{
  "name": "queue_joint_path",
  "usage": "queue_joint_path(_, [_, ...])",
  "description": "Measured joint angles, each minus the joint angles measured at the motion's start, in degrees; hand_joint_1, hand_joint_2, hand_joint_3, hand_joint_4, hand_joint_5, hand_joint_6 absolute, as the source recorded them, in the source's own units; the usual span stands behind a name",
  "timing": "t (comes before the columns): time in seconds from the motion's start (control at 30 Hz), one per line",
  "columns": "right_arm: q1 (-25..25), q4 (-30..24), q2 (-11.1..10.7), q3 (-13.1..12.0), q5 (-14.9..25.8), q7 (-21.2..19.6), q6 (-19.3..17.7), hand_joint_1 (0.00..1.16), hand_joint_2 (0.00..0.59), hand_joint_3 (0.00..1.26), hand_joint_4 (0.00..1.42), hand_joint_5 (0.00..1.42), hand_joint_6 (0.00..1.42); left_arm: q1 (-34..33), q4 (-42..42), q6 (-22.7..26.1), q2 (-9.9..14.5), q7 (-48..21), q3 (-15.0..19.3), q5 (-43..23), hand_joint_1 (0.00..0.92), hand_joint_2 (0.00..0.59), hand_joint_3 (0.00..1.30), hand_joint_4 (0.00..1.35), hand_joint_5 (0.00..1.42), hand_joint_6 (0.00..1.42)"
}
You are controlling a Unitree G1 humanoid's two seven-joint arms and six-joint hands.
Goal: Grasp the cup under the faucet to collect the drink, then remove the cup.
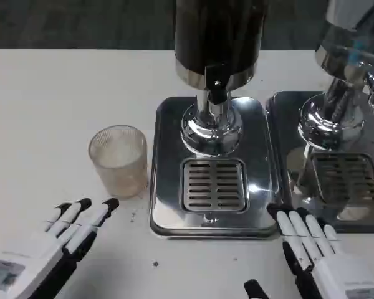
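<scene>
The left hand [62, 233] hovers low over the white table [50, 99], fingers stretched forward and apart, grasping nothing. Just beyond its fingertips stands the clear plastic cup [119, 161], upright, apart from the hand and just beside the left edge of the steel drip tray [168, 212]. The right hand [315, 252] is at the tray's front right corner, fingers extended and released, holding nothing. Past the tray's slotted grate [214, 185] rises the chrome faucet [213, 93] beneath a dark dispenser tank [218, 34]. A 2nd dispenser [343, 106] stands to the right.
</scene>
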Motion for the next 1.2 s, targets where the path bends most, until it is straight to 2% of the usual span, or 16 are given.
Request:
queue_joint_path(0.2, [0.1,0.0,-0.2,-0.1,0.3,-0.3,0.0,0.20,0.368,0.00,0.00,0.00,0.00,0.4,-0.2,0.1,-0.1,-0.1,-0.6,0.0,0.000,0.040,0.00,0.00,0.00,0.00])
queue_joint_path(0.5, [0.6,0.6,-2.5,-2.1,2.7,-1.2,-1.8,0.20,0.373,0.00,0.00,0.00,0.00,2.1,-3.3,2.0,-2.0,-0.2,-1.8,0.6,0.000,0.040,0.00,0.00,0.00,0.00])
queue_joint_path(0.73, [0.3,0.6,-2.7,-2.3,3.5,-1.2,-2.0,0.20,0.374,0.00,0.00,0.00,0.00,2.5,-4.1,2.2,-2.4,-0.2,-1.8,0.5,0.000,0.037,0.00,0.00,0.00,0.00])
queue_joint_path(0.9, [-0.2,0.5,-2.2,-2.0,3.6,-0.5,-1.9,0.20,0.378,0.00,0.00,0.00,0.00,2.0,-4.0,1.9,-2.5,-0.2,-0.6,-2.2,0.000,0.032,0.00,0.00,0.00,0.00])
queue_joint_path(1.03, [-0.4,0.3,-0.9,-1.9,3.6,-0.3,-1.6,0.19,0.379,0.00,0.00,0.00,0.00,-1.7,-1.2,0.1,-2.6,0.9,1.2,-5.8,0.000,0.027,0.00,0.00,0.00,0.00])
queue_joint_path(1.2, [-0.2,0.3,0.2,-1.1,2.9,-0.3,-1.1,0.19,0.376,0.00,0.00,0.00,0.02,-7.0,3.1,-1.4,-2.8,1.0,1.3,-8.9,0.000,0.023,0.00,0.00,0.00,0.00])
